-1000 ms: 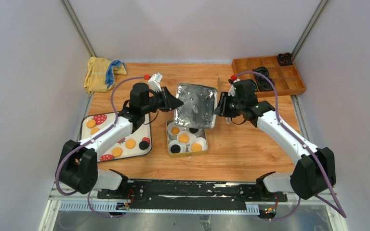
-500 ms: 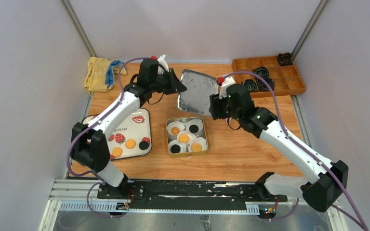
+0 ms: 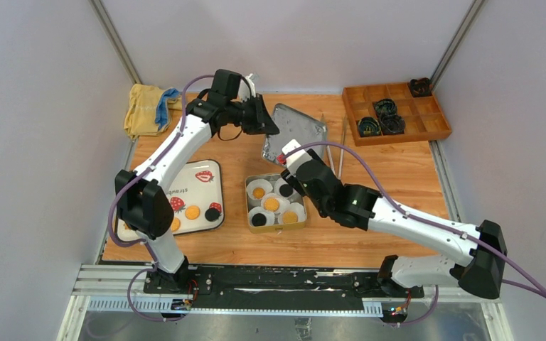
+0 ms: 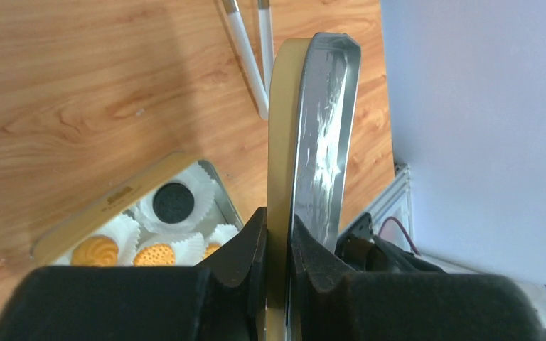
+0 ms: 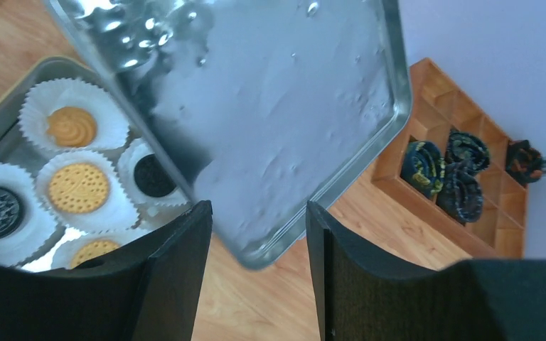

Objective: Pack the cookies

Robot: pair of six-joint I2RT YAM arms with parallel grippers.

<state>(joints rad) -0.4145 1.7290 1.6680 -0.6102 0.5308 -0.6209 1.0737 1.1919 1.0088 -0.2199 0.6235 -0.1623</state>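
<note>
While left jaws pinch the tin lid (image 3: pixel 300 130) over the wall-flanked wooden table (image 3: pixel 398 181), right jaws gape.

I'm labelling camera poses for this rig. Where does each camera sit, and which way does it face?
Top external: above and behind the bases, looking down on the table; left arm and right arm show.
Left wrist: on the left hand, looking along the lid it grips edge-on, tin beyond; its fingers show.
Right wrist: on the right hand, facing the lid's silver face, tin and organizer beyond; its open fingers show.
Shared: both wrist views see lid, tin and cookies.
</note>
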